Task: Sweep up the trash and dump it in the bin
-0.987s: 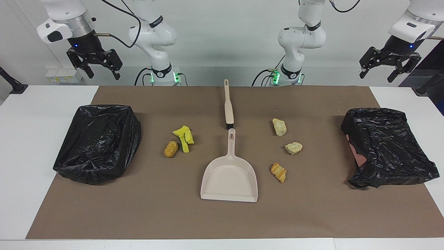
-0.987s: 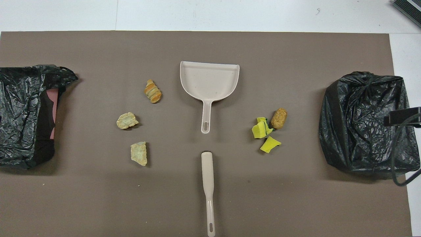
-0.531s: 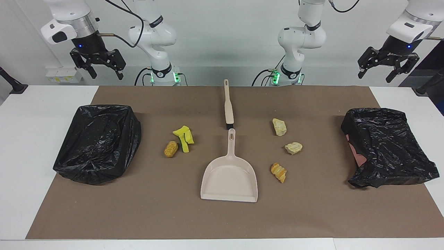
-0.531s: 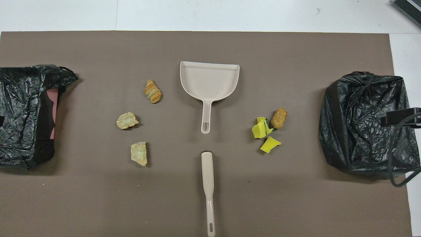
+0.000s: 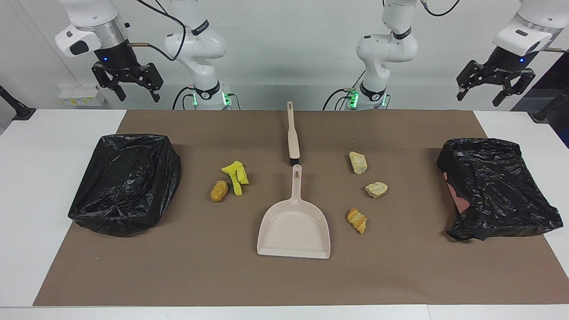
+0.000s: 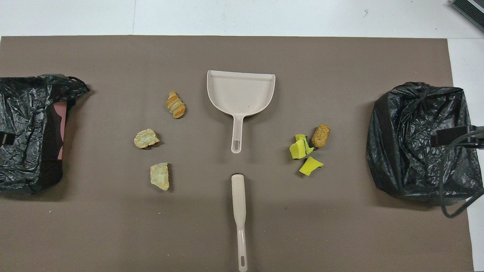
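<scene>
The trash lies on the brown mat in two groups. Yellow foam pieces and an orange-brown nugget lie toward the right arm's end. Two cream chunks and an orange-striped chunk lie toward the left arm's end. Between the groups are the beige dustpan and the brush. A black-bagged bin stands at each end. My right gripper and left gripper hang high, open and empty, each above its own end's bin.
The brush lies nearer to the robots than the dustpan, its black bristles next to the dustpan's handle tip. A dark part of the right hand with its cable shows over the bin in the overhead view. White table borders the mat.
Both raised grippers have drifted a little toward the table's middle. Nothing on the mat has moved.
</scene>
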